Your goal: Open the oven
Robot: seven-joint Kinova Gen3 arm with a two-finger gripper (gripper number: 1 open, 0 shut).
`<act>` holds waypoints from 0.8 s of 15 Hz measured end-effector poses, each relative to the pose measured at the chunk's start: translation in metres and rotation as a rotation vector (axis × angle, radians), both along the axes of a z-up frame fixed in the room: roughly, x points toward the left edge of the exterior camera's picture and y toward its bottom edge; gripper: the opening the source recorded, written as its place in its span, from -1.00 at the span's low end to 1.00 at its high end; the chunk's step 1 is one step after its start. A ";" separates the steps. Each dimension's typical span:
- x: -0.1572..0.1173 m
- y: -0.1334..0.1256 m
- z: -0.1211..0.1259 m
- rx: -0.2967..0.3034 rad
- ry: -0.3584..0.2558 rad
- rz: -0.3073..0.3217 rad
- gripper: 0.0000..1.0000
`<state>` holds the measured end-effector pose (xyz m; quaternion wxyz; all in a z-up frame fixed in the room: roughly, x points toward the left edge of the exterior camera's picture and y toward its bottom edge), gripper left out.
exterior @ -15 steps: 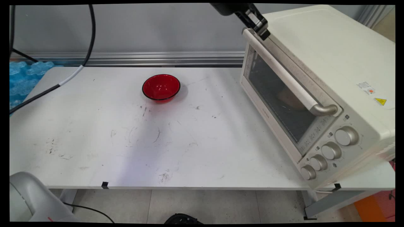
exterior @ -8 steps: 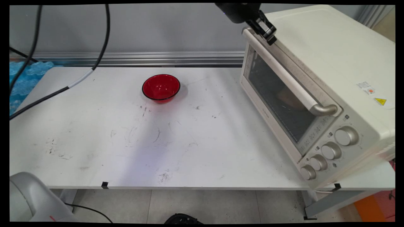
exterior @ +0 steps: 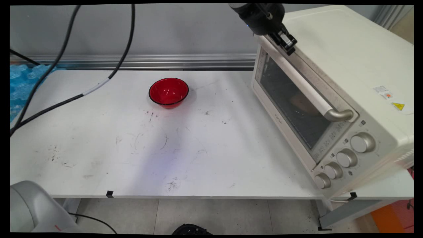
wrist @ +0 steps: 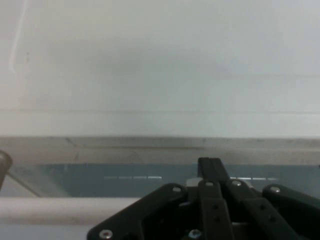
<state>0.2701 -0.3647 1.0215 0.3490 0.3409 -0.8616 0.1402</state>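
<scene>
gripper (exterior: 287, 41), fingers drawn together and gripping nothing, at the far top edge of the closed toaster oven (exterior: 333, 96), just above its door handle (exterior: 302, 85); red bowl (exterior: 168, 92) well apart on white table (exterior: 99, 148).

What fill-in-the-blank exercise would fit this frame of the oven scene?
1. The bowl on the table is ____ in colour.
2. The pincer is at the top edge of the toaster oven's ____, near its far end.
3. The row of knobs counts ____ in all.
4. The oven door is ____.

Missing words: red; door; four; closed
</scene>
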 end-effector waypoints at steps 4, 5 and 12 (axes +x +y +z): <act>-0.005 -0.009 -0.011 0.007 -0.007 0.004 -1.00; -0.006 -0.011 -0.014 0.010 -0.009 0.005 -1.00; -0.007 -0.017 -0.026 0.025 -0.028 0.008 -1.00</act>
